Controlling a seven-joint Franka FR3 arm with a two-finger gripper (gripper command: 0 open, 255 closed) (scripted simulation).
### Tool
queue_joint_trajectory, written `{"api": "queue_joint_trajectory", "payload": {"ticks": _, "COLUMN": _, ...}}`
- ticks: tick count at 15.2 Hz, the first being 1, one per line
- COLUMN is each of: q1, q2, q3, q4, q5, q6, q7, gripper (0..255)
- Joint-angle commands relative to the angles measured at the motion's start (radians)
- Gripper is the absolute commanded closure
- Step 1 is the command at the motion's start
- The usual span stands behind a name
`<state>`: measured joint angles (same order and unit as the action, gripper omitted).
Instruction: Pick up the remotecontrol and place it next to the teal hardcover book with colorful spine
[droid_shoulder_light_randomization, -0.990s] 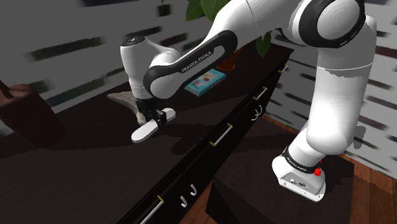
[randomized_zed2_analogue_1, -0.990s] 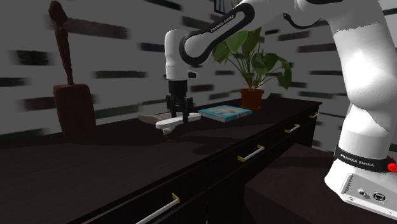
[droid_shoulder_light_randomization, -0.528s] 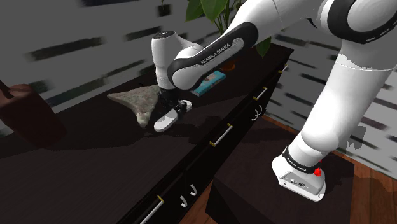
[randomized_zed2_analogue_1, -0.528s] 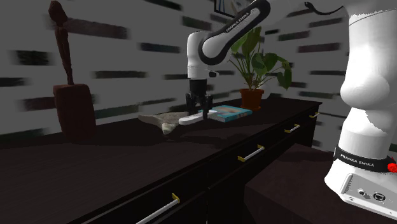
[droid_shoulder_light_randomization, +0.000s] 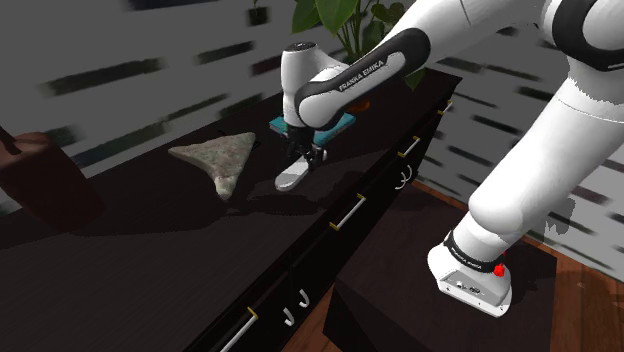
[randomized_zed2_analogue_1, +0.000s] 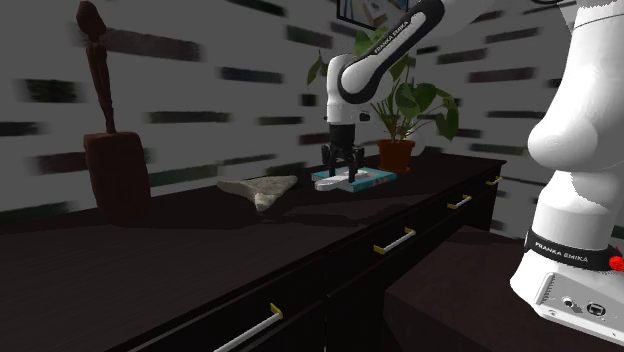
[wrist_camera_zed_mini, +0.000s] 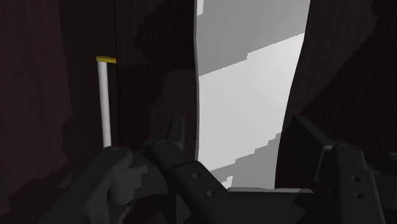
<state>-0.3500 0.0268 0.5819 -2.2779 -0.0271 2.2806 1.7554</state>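
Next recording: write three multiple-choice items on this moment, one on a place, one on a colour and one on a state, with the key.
1. In the shoulder view, where does the grey wedge-shaped object lie relative to the remote?
A) to its left
B) to its right
C) on top of it

2. What colour is the remote?
A) red
B) white
C) yellow

3. The gripper is:
A) open, standing clear of the remote
B) shut on the remote
C) shut on nothing, fingers meeting

Key:
1 A, the wedge sits left of the remote on the dark sideboard.
2 B, it renders white in every view.
3 B, the wrist view shows the fingers clasping it on both sides.
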Motion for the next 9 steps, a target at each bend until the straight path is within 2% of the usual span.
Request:
{"api": "queue_joint_trajectory", "payload": {"ticks": 1, "q1": -0.03, "q2": -0.049, "q3": -0.025, "q4": -0.048, "q5": 0.034, "q6": 0.009, "q7": -0.079, "gripper": 255}}
{"api": "queue_joint_trajectory", "payload": {"ticks": 9, "q1": -0.12, "q2": -0.146, "q3": -0.143, "q4": -0.153, "q5": 0.082, "q6": 0.025, "q7": -0.323, "gripper": 255}}
